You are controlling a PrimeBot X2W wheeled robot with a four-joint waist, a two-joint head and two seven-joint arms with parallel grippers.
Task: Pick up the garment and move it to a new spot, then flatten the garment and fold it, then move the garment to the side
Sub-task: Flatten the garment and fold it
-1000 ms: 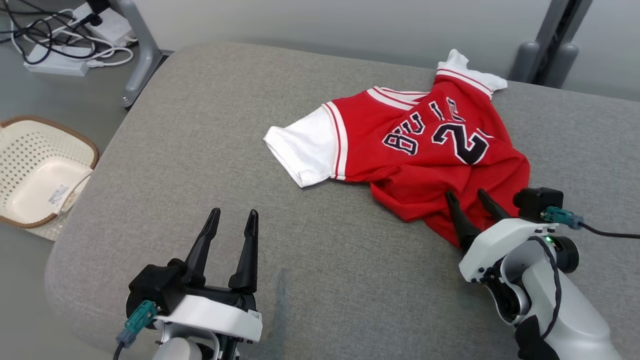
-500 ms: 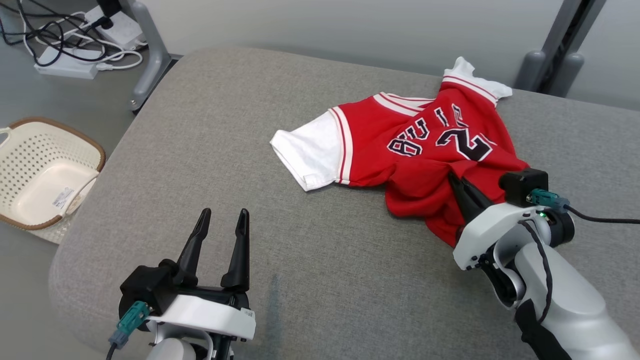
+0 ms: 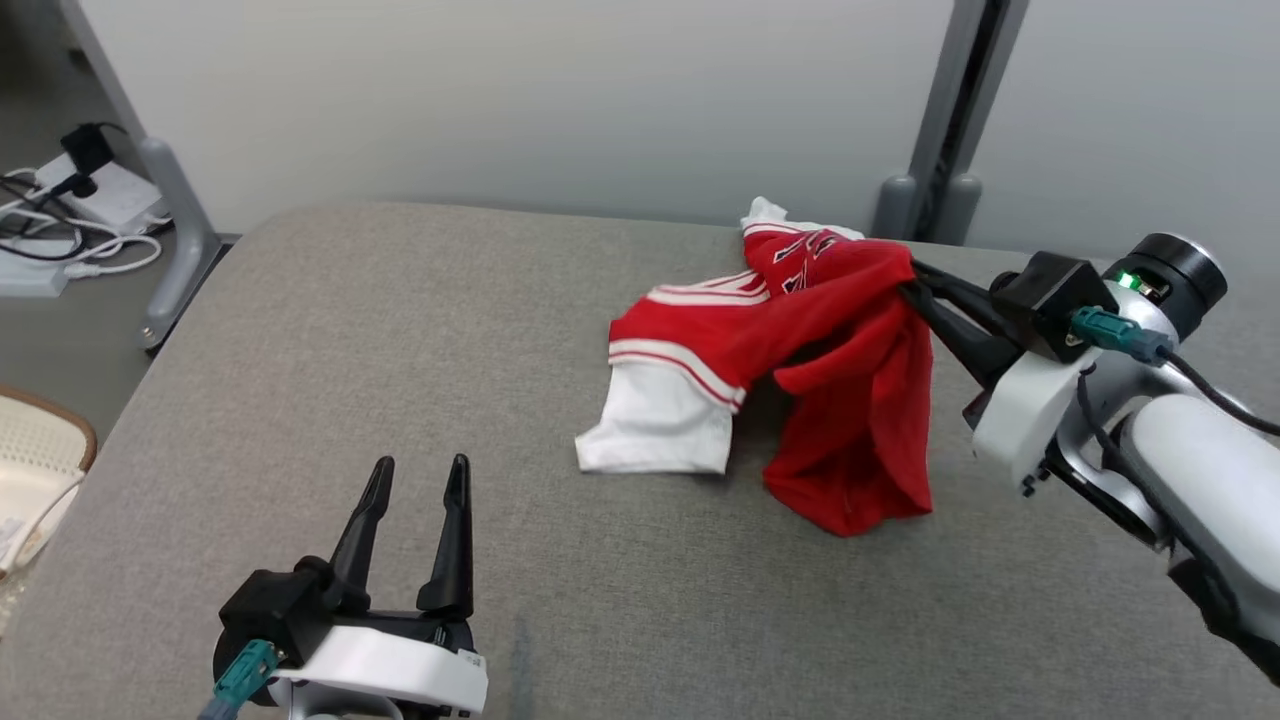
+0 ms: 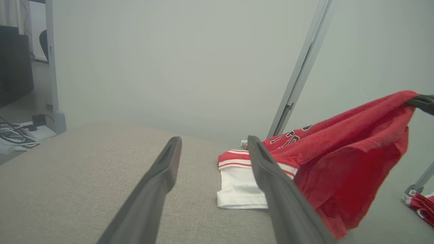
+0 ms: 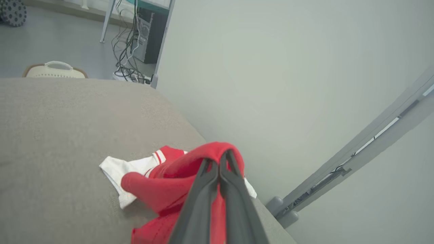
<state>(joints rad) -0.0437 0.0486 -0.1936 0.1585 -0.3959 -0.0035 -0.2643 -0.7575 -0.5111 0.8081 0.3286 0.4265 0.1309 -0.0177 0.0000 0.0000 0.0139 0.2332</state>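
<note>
Head view: your right gripper clamps the red jersey, its white sleeve on the grey cushion — raise it clear before carrying; left gripper gapes empty.

Red, white and stripe-trimmed garment

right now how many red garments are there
2: the garment, pinched by the right end effector, partly lifted; a second red garment at the left wrist view's lower right edge, cut off.
</note>
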